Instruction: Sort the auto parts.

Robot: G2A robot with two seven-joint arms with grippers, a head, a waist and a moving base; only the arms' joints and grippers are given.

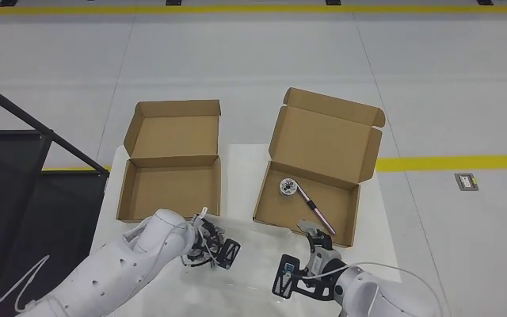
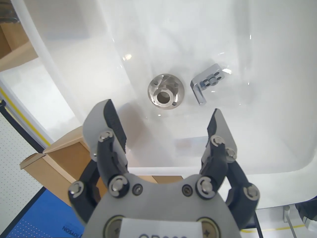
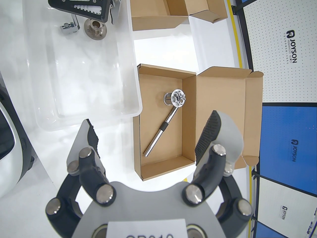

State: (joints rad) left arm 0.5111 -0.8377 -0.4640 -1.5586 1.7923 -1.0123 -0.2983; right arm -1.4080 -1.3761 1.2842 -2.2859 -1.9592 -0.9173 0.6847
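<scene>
The flanged metal hub (image 2: 166, 94), lying flat in the clear plastic bin (image 2: 62, 70) just beside the L-shaped bracket (image 2: 206, 82), looks heavy, rigid and slick, so the left gripper (image 2: 163, 115), spread wide above it, should probably pinch across its rim.

Logo lettering runs along a white dotted panel (image 3: 277, 50) and a blue panel (image 3: 279, 130). White labels (image 2: 158, 229) on the left gripper (image 2: 162, 110) and right gripper (image 3: 152, 122) show cut-off characters. A floor plate (image 1: 466, 181), at 3 o'clock from the right box (image 1: 325, 147), is too small to read.
</scene>
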